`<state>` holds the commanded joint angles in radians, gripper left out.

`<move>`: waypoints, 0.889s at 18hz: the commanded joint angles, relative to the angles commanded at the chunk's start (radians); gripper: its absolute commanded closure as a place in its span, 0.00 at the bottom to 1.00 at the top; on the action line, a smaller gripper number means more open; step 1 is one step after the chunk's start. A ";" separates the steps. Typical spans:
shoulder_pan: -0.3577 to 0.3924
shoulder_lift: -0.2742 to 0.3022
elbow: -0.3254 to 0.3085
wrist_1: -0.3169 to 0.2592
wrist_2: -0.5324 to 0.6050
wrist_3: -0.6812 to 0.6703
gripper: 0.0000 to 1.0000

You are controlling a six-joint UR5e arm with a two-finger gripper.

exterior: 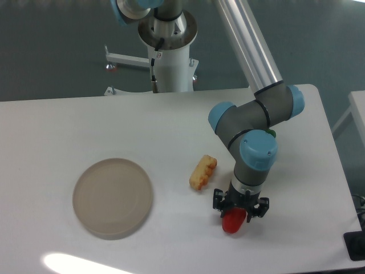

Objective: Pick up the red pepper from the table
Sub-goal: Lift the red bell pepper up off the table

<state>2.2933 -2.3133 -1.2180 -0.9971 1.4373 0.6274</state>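
The red pepper (pixel 231 223) is a small glossy red piece on the white table (pixel 171 123), near the front right. My gripper (pixel 240 210) points down right over it, with the dark fingers on either side of the pepper's top. The arm's wrist hides the pepper's stem and the jaw gap, so I cannot tell whether the fingers are closed on it or whether it rests on the table.
An orange-yellow corn-like piece (pixel 203 172) lies just left of the gripper. A round beige plate (pixel 112 197) sits at the front left. A bit of green (pixel 272 133) shows behind the arm's elbow. The table's right edge is close.
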 joint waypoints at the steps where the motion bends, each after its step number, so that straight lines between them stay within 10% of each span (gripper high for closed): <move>1: -0.002 0.000 0.000 -0.002 0.000 0.000 0.44; 16: 0.051 0.133 0.046 -0.014 0.002 0.320 0.48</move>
<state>2.3438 -2.1800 -1.1719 -1.0108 1.4389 0.9473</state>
